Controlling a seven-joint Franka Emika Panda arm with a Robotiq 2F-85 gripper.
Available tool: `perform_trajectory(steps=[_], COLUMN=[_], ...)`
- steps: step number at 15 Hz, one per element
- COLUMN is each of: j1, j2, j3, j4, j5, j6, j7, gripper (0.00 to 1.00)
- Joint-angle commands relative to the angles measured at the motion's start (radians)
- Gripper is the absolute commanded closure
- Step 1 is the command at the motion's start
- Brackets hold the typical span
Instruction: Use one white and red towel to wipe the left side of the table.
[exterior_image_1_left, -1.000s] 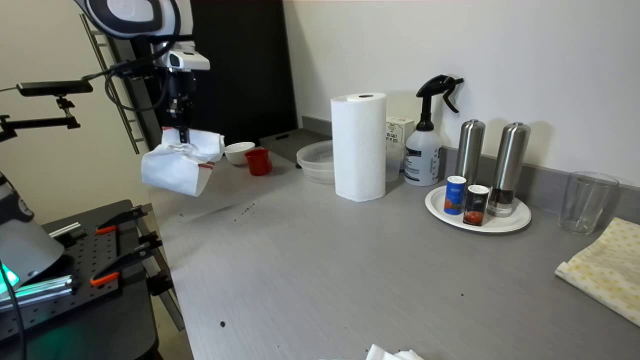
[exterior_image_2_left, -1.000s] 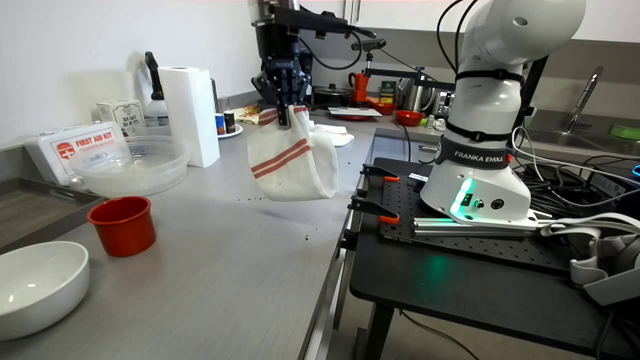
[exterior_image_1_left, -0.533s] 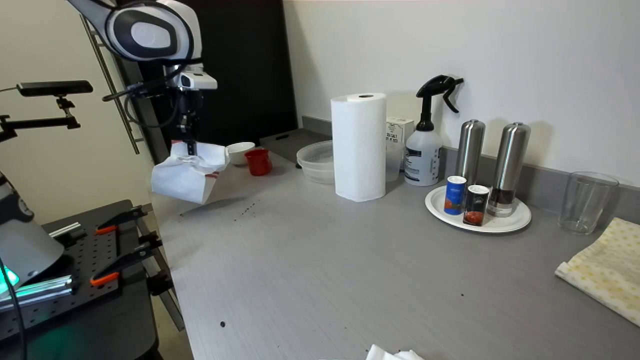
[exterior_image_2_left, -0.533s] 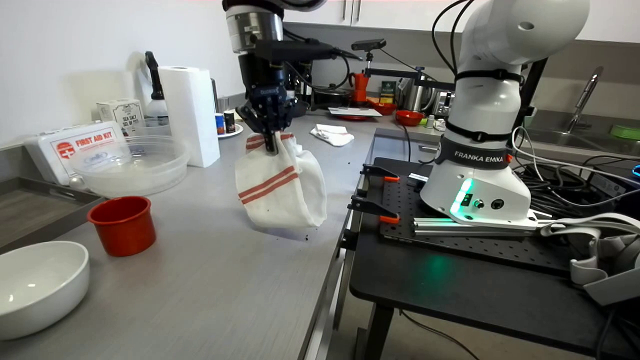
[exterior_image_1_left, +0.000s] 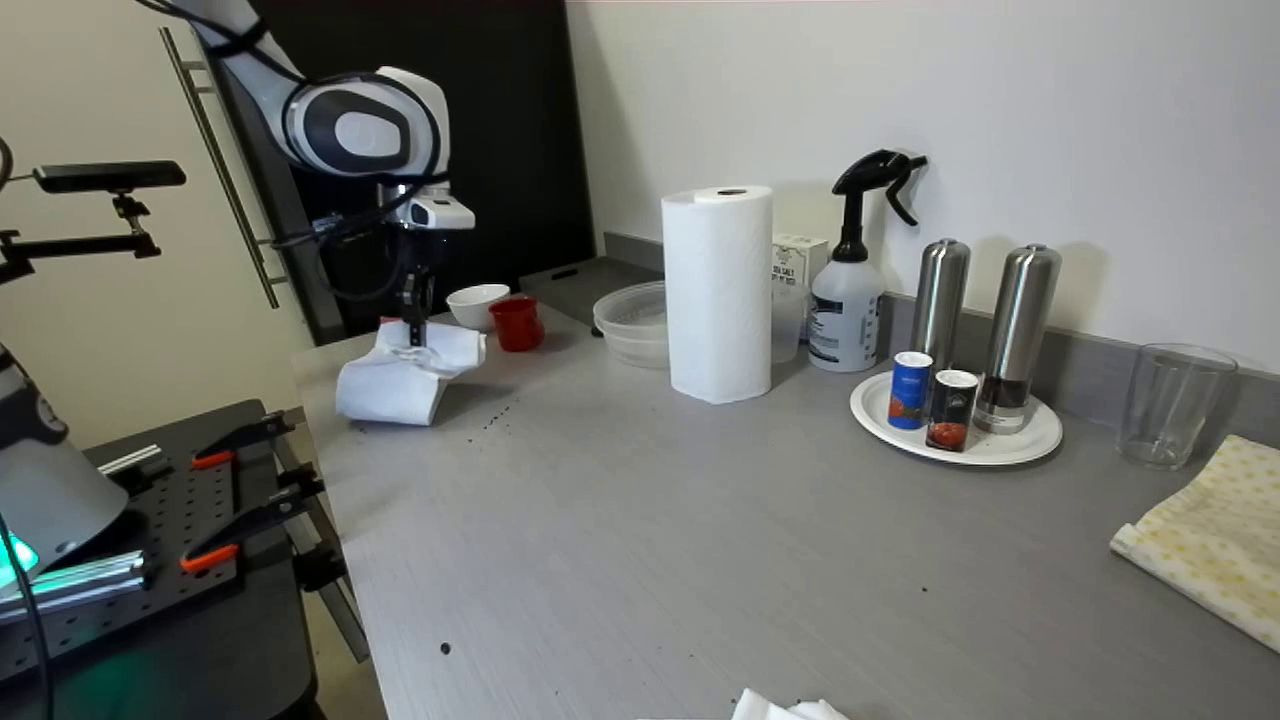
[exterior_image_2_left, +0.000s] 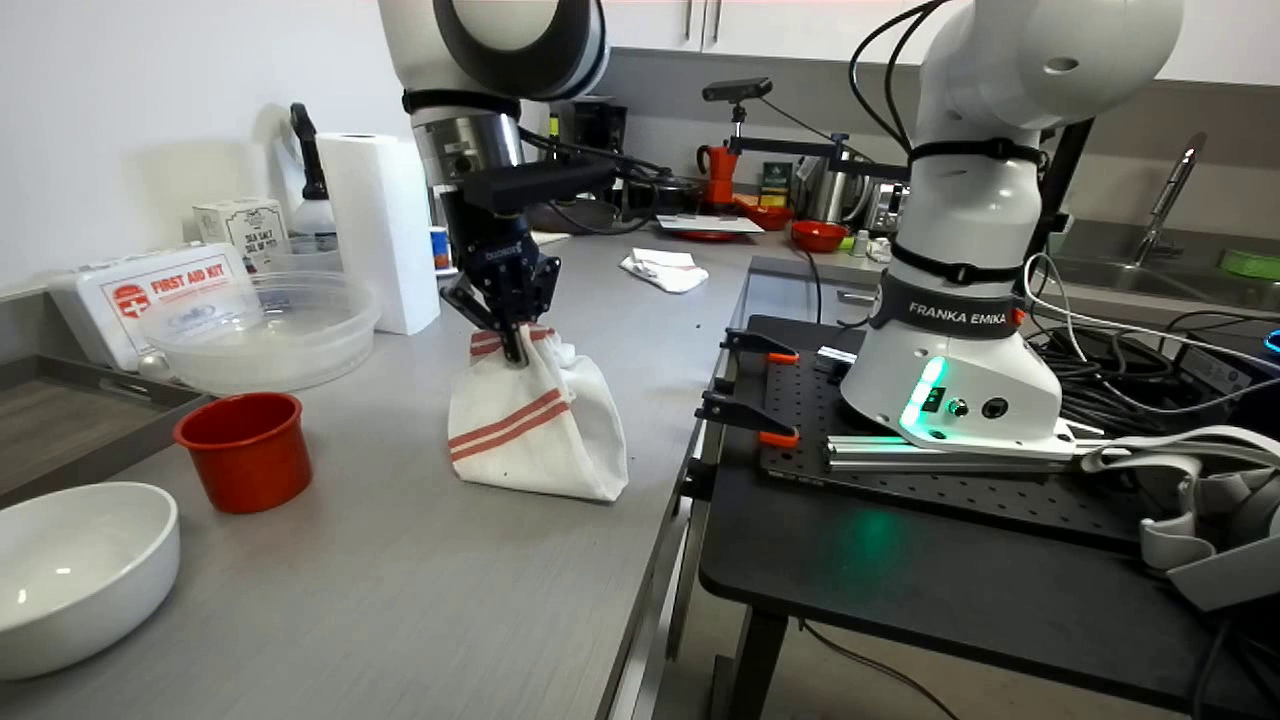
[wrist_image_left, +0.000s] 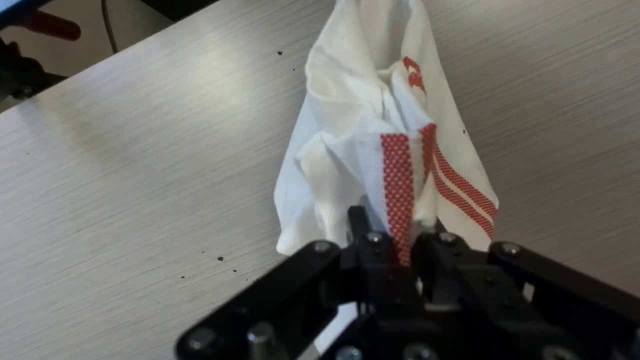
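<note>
The white and red towel (exterior_image_2_left: 535, 440) touches the table (exterior_image_2_left: 400, 610) near the red cup (exterior_image_2_left: 245, 455), its gathered top pinched in the nearly closed claw (exterior_image_2_left: 514, 350). Just beside the cup stands a white bowl (exterior_image_2_left: 80, 590), and near the cup a plastic tub (exterior_image_2_left: 290, 365).

In an exterior view, clock hrs from mid. of the gray table (exterior_image_1_left: 640, 540): towel (exterior_image_1_left: 395, 390) @ 10, bottom seems to touch, dark crumbs (exterior_image_1_left: 494, 417) nr it. White bowl (exterior_image_1_left: 477, 310) & red cup (exterior_image_1_left: 517, 326) @ 10:30, tub (exterior_image_1_left: 632, 345) @ 11, paper roll (exterior_image_1_left: 718, 300) @ 12, spray bottle (exterior_image_1_left: 845, 315) @ 1, plate (exterior_image_1_left: 870, 415) @ 2:30, glass (exterior_image_1_left: 1175, 410) & spotted cloth (exterior_image_1_left: 1215, 540) @ 3, white cloth (exterior_image_1_left: 785, 710) @ 5, black speck (exterior_image_1_left: 445, 648) @ 8.
</note>
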Motion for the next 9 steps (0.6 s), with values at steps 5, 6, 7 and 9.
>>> perform_trajectory(steps=[5,6,7,9], j1=[0.084,0.091,0.098,0.111], j2=[0.182,0.200,0.220,0.261], j3=[-0.062,-0.069,-0.079,-0.098], j4=[0.087,0.091,0.093,0.098], j5=[0.011,0.016,0.020,0.025], j6=[0.121,0.142,0.172,0.228], j7=[0.010,0.010,0.015,0.017], gripper=[0.97,0.97,0.97,0.97])
